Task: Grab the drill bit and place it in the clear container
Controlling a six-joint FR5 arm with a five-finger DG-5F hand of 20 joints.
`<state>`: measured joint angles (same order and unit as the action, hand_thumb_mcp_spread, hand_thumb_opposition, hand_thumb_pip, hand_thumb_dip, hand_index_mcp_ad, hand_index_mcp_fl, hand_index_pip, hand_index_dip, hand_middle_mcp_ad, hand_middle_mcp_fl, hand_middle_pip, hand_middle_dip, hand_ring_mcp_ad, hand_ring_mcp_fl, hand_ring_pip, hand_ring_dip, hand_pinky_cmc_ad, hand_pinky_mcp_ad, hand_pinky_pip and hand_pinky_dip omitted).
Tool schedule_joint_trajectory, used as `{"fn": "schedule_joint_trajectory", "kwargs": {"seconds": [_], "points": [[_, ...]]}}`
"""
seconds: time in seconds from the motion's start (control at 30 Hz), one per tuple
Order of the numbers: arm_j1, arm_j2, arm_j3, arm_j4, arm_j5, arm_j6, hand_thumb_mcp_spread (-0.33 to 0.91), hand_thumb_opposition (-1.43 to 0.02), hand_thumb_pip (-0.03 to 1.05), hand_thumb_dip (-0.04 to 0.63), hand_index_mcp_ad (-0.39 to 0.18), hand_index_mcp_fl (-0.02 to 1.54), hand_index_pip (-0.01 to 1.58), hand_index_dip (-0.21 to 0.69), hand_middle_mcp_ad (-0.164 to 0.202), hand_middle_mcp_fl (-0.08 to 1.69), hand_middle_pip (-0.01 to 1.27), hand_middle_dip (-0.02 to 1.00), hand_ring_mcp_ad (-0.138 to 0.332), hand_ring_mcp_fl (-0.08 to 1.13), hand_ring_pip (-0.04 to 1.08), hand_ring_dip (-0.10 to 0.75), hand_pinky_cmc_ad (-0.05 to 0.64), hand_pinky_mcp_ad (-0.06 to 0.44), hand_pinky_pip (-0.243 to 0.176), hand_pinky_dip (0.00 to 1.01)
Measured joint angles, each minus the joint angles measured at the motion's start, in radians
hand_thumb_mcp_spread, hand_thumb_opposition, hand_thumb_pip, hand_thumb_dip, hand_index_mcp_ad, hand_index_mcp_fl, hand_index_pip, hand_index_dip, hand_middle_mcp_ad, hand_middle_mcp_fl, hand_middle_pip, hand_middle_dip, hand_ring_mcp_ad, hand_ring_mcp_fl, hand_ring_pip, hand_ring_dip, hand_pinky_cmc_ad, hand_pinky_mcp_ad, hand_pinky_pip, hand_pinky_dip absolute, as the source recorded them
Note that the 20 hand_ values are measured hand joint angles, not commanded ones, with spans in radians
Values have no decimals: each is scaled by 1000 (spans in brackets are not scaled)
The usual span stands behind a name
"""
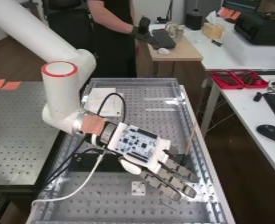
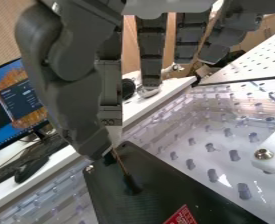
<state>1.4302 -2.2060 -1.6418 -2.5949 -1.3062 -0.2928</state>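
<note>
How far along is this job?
Done: the robot hand is beside a thin brown rod, possibly the bit. In hand: I can't tell whether it's held; its dark end is over the dark plate. Left, probably: lifting it and placing it in the clear container.

Open way beyond the fingers, cluttered ground beneath and to the left.
The widest free stretch is the perforated base, far of the fingers, between the white box at the far left and the right side of the clear container; a low pass there meets a thin brown rod standing just right of the fingers. The dark flat plate lies below the wrist, and a small white block sits near it. Left, a black cable and a white cable hinder a sideways route; the near right has open room.
</note>
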Motion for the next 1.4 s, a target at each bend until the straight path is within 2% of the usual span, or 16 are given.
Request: {"fn": "schedule_joint_trajectory", "kwargs": {"seconds": [0.07,0.13,0.4,0.47,0.97,1.03,1.4], "points": [[0,0,-2,7,3,-1,524,-939,567,290,-166,693,1222,106,96,284,138,157,166,51,99,-21,265,147,-91,180],[0,1,-6,12,8,-2,550,-941,494,290,-166,757,1197,106,93,295,138,157,166,45,99,-21,265,147,-91,180],[2,2,-11,23,8,-10,567,-946,482,283,-166,822,1115,106,93,328,138,157,166,66,101,-21,302,147,-91,180],[2,3,-11,26,7,-10,583,-953,449,283,-166,848,1079,106,94,326,138,157,164,72,106,-21,302,147,-91,180],[4,18,-19,42,5,-24,600,-960,433,283,-159,899,1031,106,93,346,133,157,164,82,103,-21,312,145,-93,176],[4,22,-26,58,6,-23,600,-960,433,283,-155,897,1025,106,93,363,136,164,164,86,103,-21,312,148,-75,180],[9,50,-34,62,9,-34,604,-956,433,283,-155,894,1026,106,93,367,138,173,164,94,106,-19,328,148,-75,180]]}}
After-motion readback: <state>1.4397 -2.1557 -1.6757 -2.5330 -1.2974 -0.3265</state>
